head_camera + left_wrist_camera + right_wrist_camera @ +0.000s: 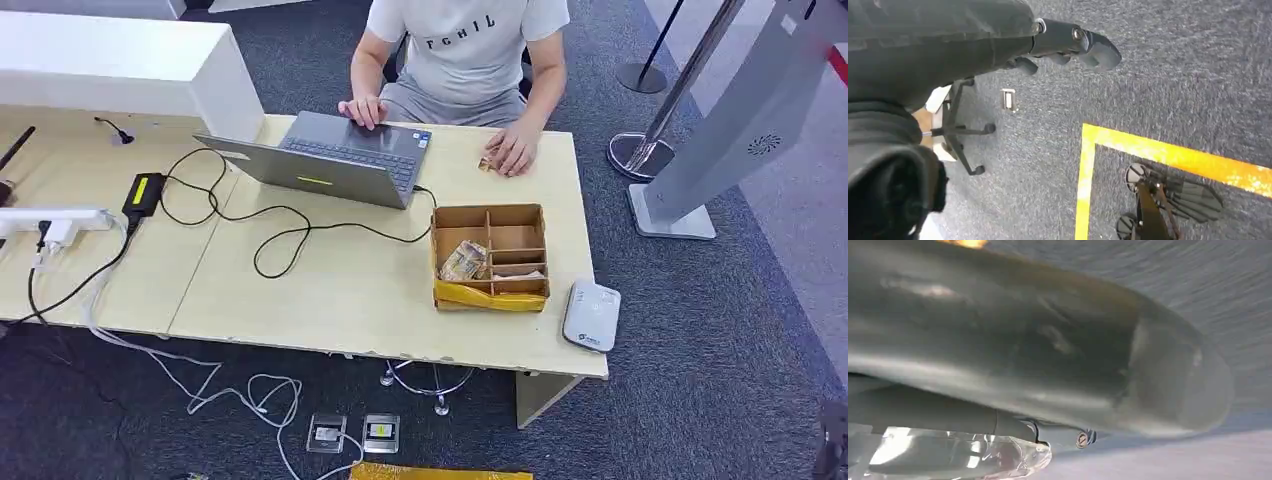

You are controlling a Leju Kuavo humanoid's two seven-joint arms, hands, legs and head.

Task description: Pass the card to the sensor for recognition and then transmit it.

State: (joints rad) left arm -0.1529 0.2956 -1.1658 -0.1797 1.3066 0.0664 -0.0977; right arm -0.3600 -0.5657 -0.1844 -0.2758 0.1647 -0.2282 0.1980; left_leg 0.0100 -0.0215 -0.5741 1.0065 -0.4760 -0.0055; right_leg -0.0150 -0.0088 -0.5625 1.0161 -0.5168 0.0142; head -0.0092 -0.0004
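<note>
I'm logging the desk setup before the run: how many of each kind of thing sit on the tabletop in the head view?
Laptop: 1
Cardboard divider box: 1
White card sensor: 1
Black power adapter: 1
White power strip: 1
Total: 5

table (pixel 330 300) | laptop (pixel 335 160) | divided box (pixel 490 258) | white sensor (pixel 591 315)

— Where's the sensor (pixel 591 315)?
— Flat on the table's near right corner: a white, rounded pad, overhanging the edge a little.
— And the card (pixel 487 163)?
— Something small and tan under the seated person's hand, at the far edge; too small to tell.
</note>
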